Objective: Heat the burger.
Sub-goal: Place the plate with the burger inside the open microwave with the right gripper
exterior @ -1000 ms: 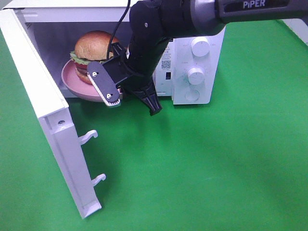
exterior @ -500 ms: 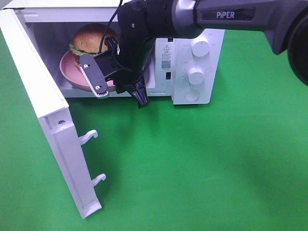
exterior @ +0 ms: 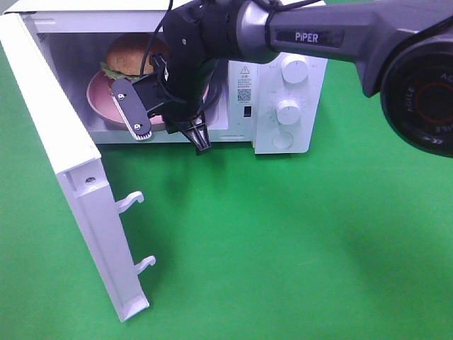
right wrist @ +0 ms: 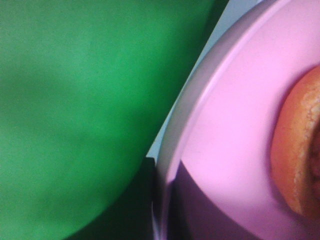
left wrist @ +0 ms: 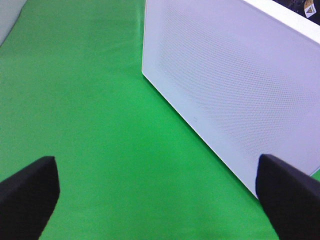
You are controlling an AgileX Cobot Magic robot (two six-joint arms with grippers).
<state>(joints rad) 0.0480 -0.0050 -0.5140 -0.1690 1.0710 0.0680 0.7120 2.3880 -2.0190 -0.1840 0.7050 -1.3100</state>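
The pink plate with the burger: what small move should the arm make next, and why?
Probably lower it and open the jaws: the round pink plate carrying the golden-bun burger is inside the white microwave, with the right gripper shut on its rim.

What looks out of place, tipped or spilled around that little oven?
Nothing stands out. The burger sits upright and in one piece on its pink plate inside the microwave, and nothing has spilled on the plate or the green cloth. The door stands wide open, which suits loading.
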